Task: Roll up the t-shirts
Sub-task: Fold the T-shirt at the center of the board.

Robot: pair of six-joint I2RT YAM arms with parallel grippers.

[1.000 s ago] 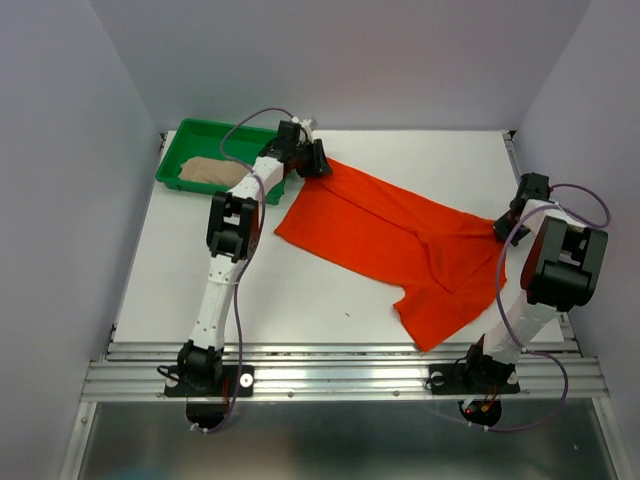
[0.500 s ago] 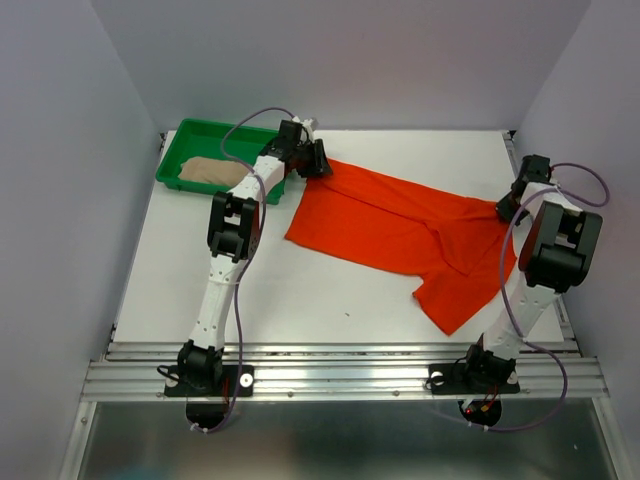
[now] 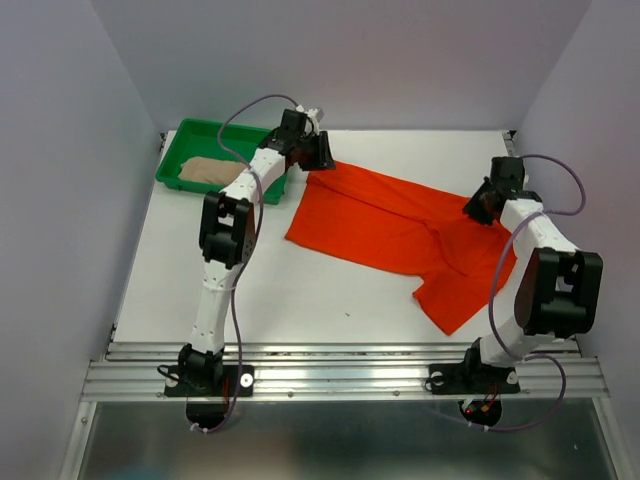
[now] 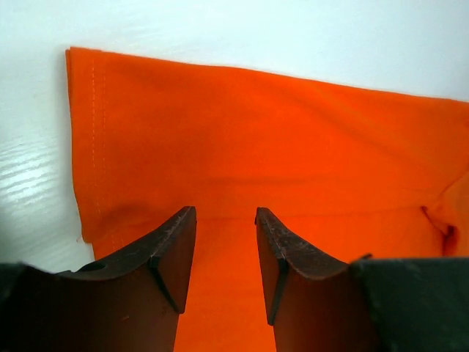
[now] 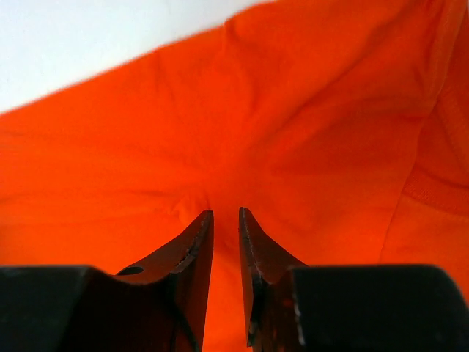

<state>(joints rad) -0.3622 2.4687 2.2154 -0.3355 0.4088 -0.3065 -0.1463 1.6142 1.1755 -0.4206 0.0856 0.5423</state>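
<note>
As it lies spread, orange t-shirt (image 3: 390,225) runs diagonally, far-left to near-right

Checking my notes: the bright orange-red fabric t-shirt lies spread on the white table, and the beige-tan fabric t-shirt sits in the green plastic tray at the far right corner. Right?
No: the green plastic tray holding the beige-tan fabric t-shirt stands at the far left corner, as the top external view shows. The bright orange-red fabric t-shirt does lie spread on the white table.
</note>
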